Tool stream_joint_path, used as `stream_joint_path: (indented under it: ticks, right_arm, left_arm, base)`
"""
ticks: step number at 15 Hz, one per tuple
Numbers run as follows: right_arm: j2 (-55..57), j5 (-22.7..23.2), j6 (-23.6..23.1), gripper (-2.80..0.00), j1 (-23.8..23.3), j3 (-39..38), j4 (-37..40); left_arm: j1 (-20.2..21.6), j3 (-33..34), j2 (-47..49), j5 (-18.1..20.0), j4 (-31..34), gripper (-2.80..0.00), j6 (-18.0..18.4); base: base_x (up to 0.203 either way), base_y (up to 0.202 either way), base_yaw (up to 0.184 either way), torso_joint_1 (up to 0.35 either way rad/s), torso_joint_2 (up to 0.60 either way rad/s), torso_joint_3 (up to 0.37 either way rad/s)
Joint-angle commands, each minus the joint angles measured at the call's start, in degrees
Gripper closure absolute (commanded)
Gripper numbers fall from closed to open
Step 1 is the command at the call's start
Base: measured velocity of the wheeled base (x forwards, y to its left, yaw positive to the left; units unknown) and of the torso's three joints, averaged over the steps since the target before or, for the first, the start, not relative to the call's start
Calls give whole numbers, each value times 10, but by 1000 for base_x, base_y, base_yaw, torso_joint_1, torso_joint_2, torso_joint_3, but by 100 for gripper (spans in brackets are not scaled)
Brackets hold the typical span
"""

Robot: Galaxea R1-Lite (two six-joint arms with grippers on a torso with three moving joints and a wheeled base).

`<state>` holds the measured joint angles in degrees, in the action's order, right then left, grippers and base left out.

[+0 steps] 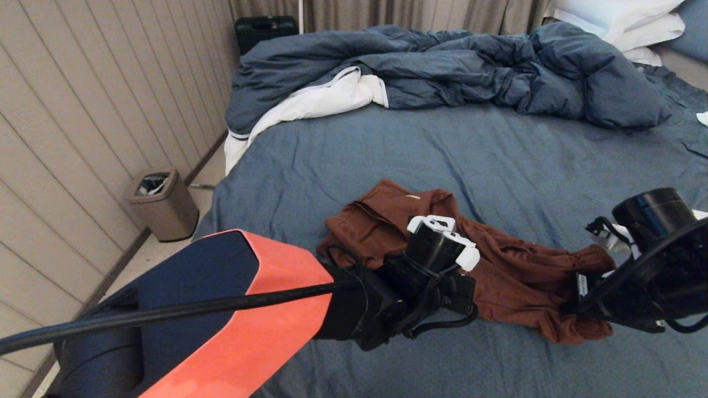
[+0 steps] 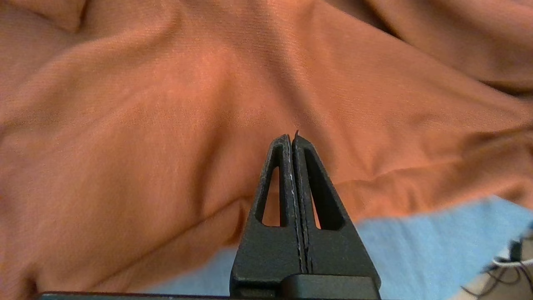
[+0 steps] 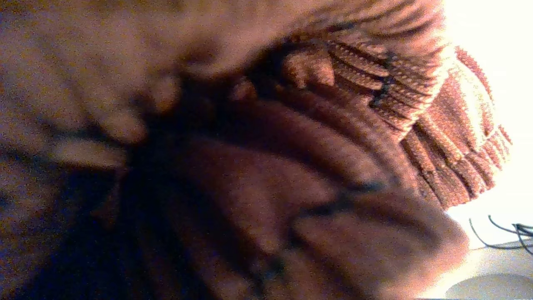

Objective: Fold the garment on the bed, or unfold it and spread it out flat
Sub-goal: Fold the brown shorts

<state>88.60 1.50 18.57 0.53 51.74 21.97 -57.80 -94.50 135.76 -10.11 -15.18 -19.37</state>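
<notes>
Left pincer [image 2: 292,139] pressed together, empty, poised over the shorts' [image 1: 498,276] mid-left part, cloth just ahead. Right pincer buried in the gathered waistband [image 3: 420,96] at the shorts' right end; fingers unseen, can't tell its state. Shorts crumpled, long axis left-right, near the bed's [image 1: 442,149] front edge. Open sheet beyond; duvet [image 1: 470,72] well apart.
</notes>
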Motion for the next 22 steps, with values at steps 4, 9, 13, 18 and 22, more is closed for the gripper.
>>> stream_joint_path:
  ticks: [4, 9, 13, 18, 22]
  right_arm:
    - [-7, 1, 2, 0, 3, -10, 1]
    - [-8, 4, 2, 0, 5, -19, -5]
    - [-8, 5, 5, 0, 6, -19, -6]
    - [-16, 5, 18, 0, 21, -27, -10]
    - [-25, 8, 26, 0, 29, -44, -29]
  left_arm:
    - [44, -91, 33, -15, 7, 0, -2]
    - [76, -153, 75, -16, 33, 0, -1]
    - [83, -162, 88, -17, 34, 0, 1]
    - [95, -162, 87, -21, 18, 0, 15]
    - [105, -165, 85, -66, -25, 0, 41]
  base:
    - [0, 0, 0, 0, 0, 0]
    - [0, 0, 0, 0, 0, 0]
    - [0, 0, 0, 0, 0, 0]
    - [0, 0, 0, 0, 0, 0]
    - [0, 0, 0, 0, 0, 0]
